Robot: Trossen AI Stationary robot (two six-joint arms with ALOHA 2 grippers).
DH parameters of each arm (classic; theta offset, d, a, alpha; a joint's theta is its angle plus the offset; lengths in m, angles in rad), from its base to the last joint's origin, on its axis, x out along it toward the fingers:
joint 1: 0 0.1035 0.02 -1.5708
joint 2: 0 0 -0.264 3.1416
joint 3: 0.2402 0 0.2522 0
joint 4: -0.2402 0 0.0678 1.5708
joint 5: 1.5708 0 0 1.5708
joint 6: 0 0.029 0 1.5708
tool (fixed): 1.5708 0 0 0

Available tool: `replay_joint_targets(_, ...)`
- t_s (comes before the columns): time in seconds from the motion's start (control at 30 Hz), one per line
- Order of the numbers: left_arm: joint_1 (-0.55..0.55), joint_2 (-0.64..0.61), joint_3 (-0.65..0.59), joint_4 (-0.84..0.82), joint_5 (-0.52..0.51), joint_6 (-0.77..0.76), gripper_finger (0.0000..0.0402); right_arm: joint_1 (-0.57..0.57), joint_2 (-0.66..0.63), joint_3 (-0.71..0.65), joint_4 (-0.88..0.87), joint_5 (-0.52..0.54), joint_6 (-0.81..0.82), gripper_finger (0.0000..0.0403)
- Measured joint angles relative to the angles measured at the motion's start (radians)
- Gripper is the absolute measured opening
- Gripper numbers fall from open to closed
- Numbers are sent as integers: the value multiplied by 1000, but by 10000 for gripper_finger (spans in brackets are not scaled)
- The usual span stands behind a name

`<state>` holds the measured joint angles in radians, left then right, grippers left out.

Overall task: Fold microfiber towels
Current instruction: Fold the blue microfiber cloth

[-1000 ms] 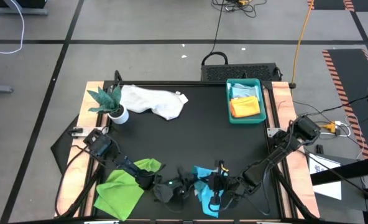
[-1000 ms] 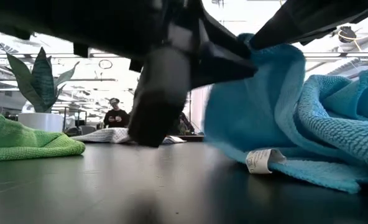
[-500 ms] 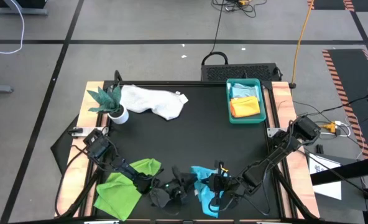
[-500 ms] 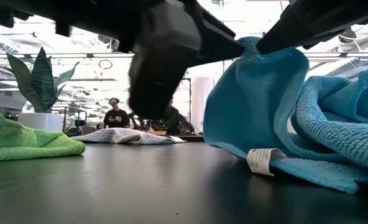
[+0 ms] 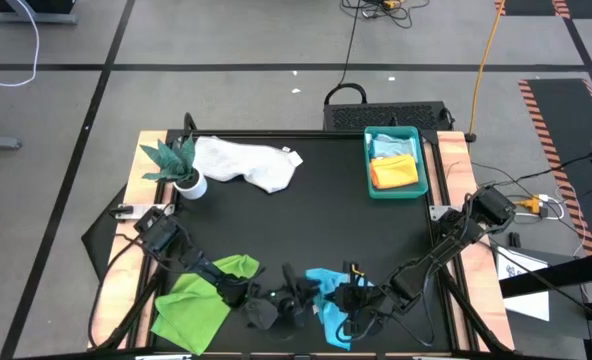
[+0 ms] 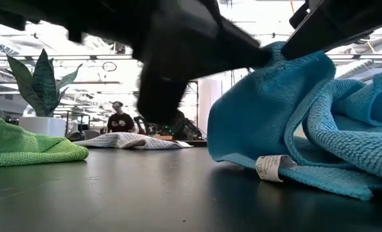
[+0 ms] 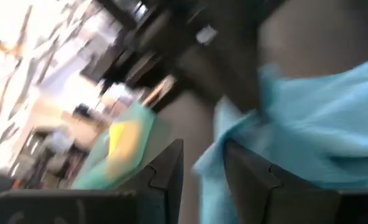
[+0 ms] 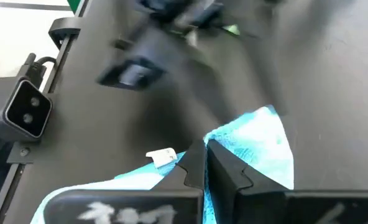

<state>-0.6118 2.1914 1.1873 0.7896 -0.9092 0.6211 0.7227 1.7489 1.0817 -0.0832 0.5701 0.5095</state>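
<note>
A bright turquoise towel [image 5: 328,282] lies bunched near the table's front edge, between my two grippers. In the low view the turquoise towel [image 6: 275,116] is drawn up into a peak, with its white tag [image 6: 270,166] low on the table. My left gripper [image 5: 311,297] is at the towel's left side, and cloth shows between the fingers of that left gripper [image 7: 202,155]. My right gripper [image 5: 348,297] reaches the towel from the right and is shut on it. A lime green towel [image 5: 198,305] lies crumpled at the front left. My left gripper has a blurred edge of the turquoise towel [image 7: 210,158] between its two fingers, coming nearly level from the table's left. Which layers it has cannot be told. My right gripper pinches a raised fold of the towel [image 8: 234,140] between its shut fingers, slanting down from the right. The fold stands lifted while the rest lies on the table.
A white-grey towel [image 5: 246,162] lies at the far left beside a potted plant [image 5: 174,160]. A teal tray [image 5: 394,131] at the far right holds a pale blue and an orange towel. A person [image 6: 119,117] stands in the room behind.
My left gripper has rolled at the wrist while staying at the towel's left side. The towel's raised peak has sunk a little and broadened, and its lower part with the tag has stayed on the table.
</note>
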Motion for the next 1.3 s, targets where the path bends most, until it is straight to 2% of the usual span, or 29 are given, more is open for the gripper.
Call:
replay_joint_targets(0.1,11,0,0,-9,-64,-51,115,0,0,0,0,-1,-1,0)
replay_joint_targets(0.17,11,0,0,-16,-64,-43,115,0,0,0,0,-1,-1,0)
replay_joint_targets(0.27,7,0,0,-28,-25,-16,115,0,0,0,-1,-7,-2,0)
replay_joint_targets(0.43,-3,0,0,-65,107,45,115,0,0,0,-2,-44,-2,0)
replay_joint_targets(0.83,-6,-1,0,-70,116,16,115,0,0,0,-3,-50,-24,0)
replay_joint_targets(0.93,-6,-30,4,-121,132,-72,115,0,0,0,-4,-50,-27,5)
replay_joint_targets(1.03,-6,-80,24,-253,162,-162,115,0,0,0,-3,-49,-35,12)
replay_joint_targets(1.17,3,-136,34,-419,264,-294,115,0,0,0,1,-50,-80,14)
replay_joint_targets(1.3,12,-164,35,-501,364,-355,115,0,0,0,1,-49,-95,15)
